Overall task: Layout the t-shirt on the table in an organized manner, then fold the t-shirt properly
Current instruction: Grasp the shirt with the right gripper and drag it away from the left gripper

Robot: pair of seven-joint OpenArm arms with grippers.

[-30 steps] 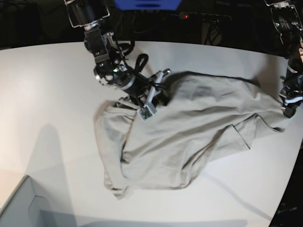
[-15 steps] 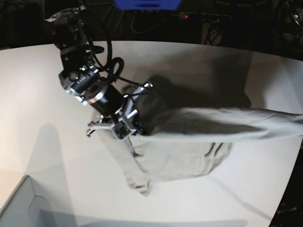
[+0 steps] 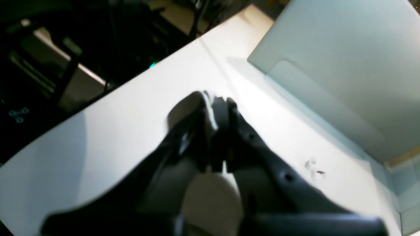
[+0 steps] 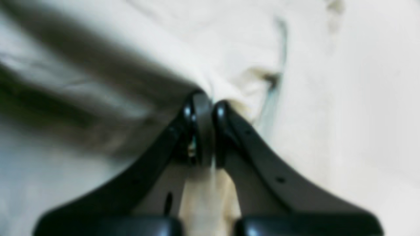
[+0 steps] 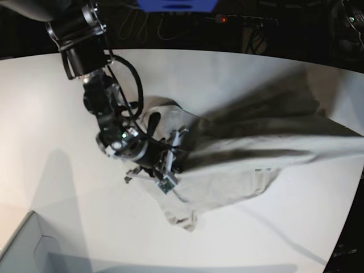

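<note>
The light grey-beige t-shirt (image 5: 227, 176) hangs stretched across the white table (image 5: 51, 102), from the middle out past the right edge of the base view, with its lower part trailing on the tabletop. My right gripper (image 5: 177, 159) is shut on the shirt's left end. In the right wrist view its fingertips (image 4: 197, 108) pinch a bunched fold of t-shirt (image 4: 229, 55). My left gripper (image 3: 216, 105) is shut above the table (image 3: 115, 131), with a strip of t-shirt (image 3: 210, 200) caught between its fingers. The left gripper is outside the base view.
A pale grey box (image 5: 23, 250) sits at the table's near left corner and shows as a large wall in the left wrist view (image 3: 344, 65). Dark cables and equipment (image 5: 244, 20) lie beyond the far edge.
The shirt, crumpled on the table a second ago, is now pulled taut toward the right. The right gripper closed on its left end and shifted down. The left gripper left the base view.
</note>
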